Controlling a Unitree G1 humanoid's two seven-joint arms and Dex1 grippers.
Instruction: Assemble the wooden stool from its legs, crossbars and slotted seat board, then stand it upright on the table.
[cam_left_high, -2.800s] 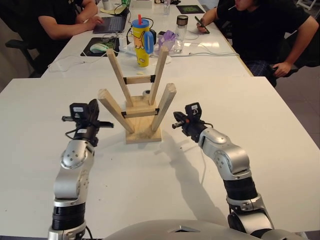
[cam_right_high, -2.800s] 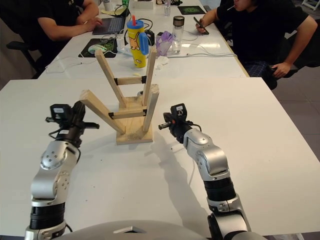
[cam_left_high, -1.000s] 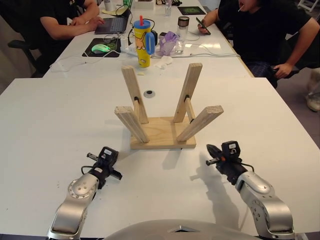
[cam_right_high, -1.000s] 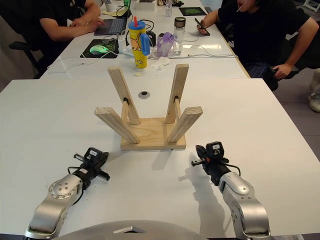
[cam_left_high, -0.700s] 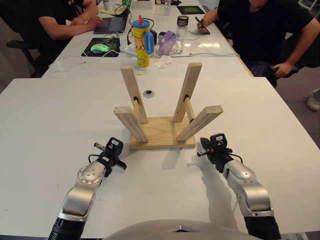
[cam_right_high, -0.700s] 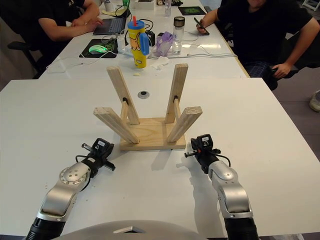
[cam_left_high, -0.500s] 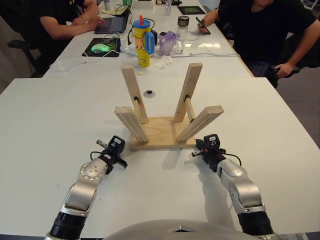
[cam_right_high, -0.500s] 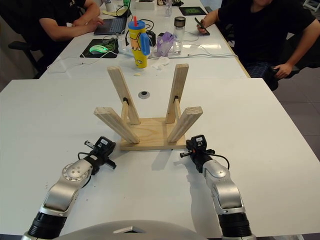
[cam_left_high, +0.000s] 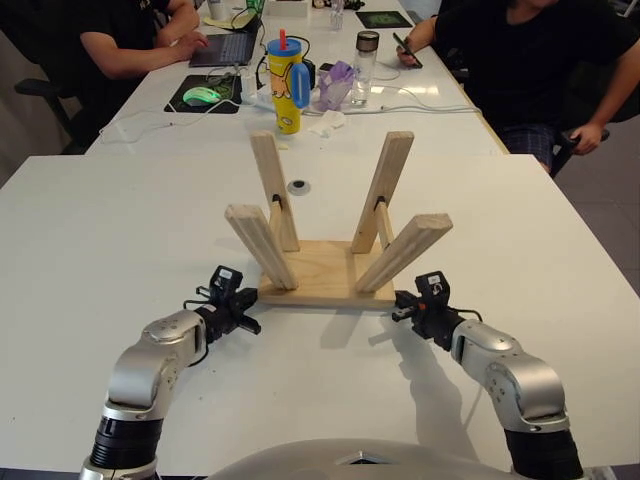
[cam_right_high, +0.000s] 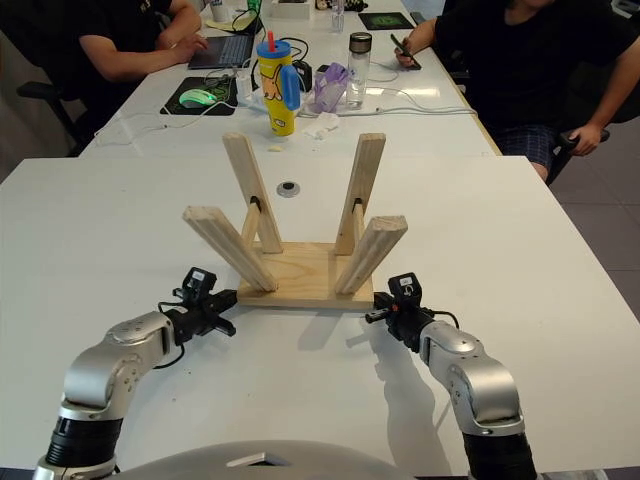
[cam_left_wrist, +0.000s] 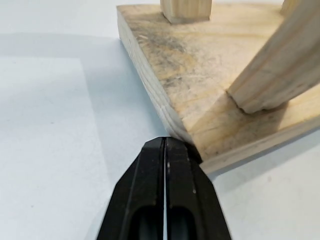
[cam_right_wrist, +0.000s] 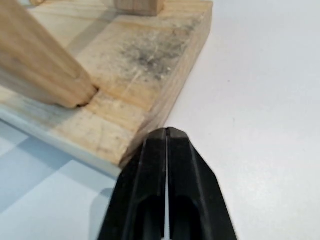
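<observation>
The upturned stool (cam_left_high: 325, 272) lies with my closed left pincer (cam_left_wrist: 164, 146) at its 7 o'clock seat corner and my closed right pincer (cam_right_wrist: 166, 134) at 5 o'clock.

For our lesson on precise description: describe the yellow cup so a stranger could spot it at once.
Start at the white table bearing the upturned wooden stool; a second, cluttered table stands behind it. Near that table's front edge, just beyond the stool's legs, is the yellow cup: bright yellow, blue handle, red straw, unlike the clear bottle nearby.
</observation>
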